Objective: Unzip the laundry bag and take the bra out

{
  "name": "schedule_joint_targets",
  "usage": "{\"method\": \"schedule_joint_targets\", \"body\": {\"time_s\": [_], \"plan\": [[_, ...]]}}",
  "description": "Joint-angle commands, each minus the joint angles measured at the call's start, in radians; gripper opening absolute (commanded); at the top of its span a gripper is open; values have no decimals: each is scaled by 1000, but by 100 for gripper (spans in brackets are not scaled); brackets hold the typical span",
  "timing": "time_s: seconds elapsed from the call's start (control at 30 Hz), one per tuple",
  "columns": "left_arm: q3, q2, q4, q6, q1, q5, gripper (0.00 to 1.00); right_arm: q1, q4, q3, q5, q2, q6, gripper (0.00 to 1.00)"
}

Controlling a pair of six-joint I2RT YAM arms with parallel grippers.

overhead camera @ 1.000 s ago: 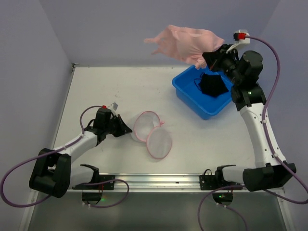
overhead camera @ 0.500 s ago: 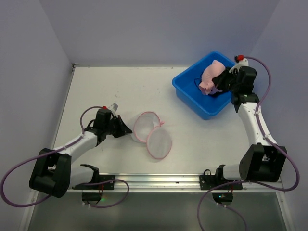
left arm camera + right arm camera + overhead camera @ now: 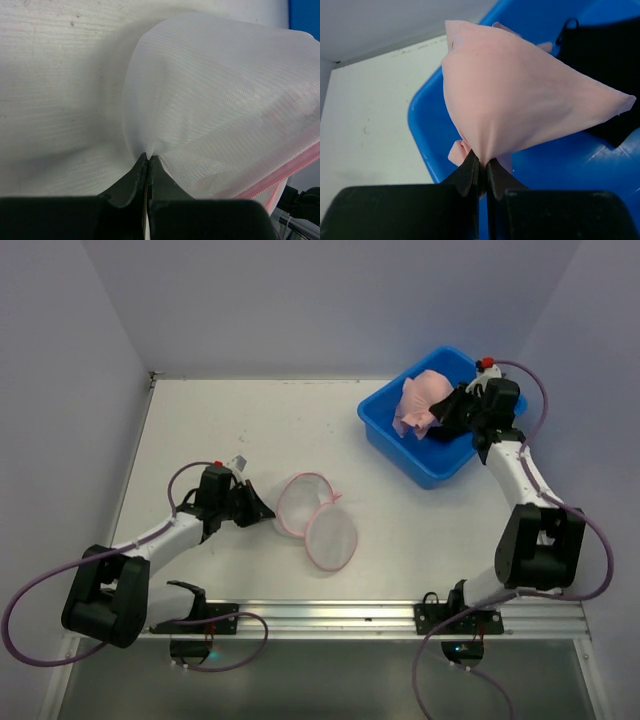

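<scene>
The laundry bag (image 3: pixel 315 517), white mesh with pink trim, lies open on the table's middle, its two round halves spread apart. My left gripper (image 3: pixel 268 514) is shut on the bag's mesh at its left side; in the left wrist view the jaws (image 3: pixel 148 159) pinch a fold of the white mesh (image 3: pixel 215 100). The pink bra (image 3: pixel 420 400) hangs over the blue bin (image 3: pixel 395 440) at the back right. My right gripper (image 3: pixel 447 412) is shut on the bra; the right wrist view shows its jaws (image 3: pixel 483 165) pinching the pink fabric (image 3: pixel 520 100).
A black garment (image 3: pixel 455 420) lies in the blue bin below the bra, also seen in the right wrist view (image 3: pixel 605 60). The bin's wall (image 3: pixel 427 135) stands below the right gripper. Walls enclose the table at the left, back and right.
My right gripper has come down from high above the bin, bringing the pink bra lower over the blue bin. The left arm and the bag have not moved.
</scene>
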Motion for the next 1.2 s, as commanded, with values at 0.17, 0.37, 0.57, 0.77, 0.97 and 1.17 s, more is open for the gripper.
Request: {"method": "schedule_joint_targets", "body": {"time_s": [0.17, 0.37, 0.57, 0.77, 0.97, 1.17], "plan": [[-34, -22, 34, -59, 5, 26, 0, 84, -67, 68, 70, 102, 51, 59], [-166, -120, 133, -281, -38, -6, 0, 239, -23, -59, 257, -114, 112, 97], [-197, -245, 129, -350, -82, -69, 23, 423, -10, -288, 247, -335, 232, 98], [-4, -220, -178, -128, -53, -176, 58, 592, -38, -475, 107, -405, 299, 95], [107, -164, -247, 7, -39, -202, 66, 788, -128, -514, 185, -453, 250, 95], [217, -15, -201, 83, -33, -184, 65, 975, -245, -433, 352, -498, 195, 96]]}}
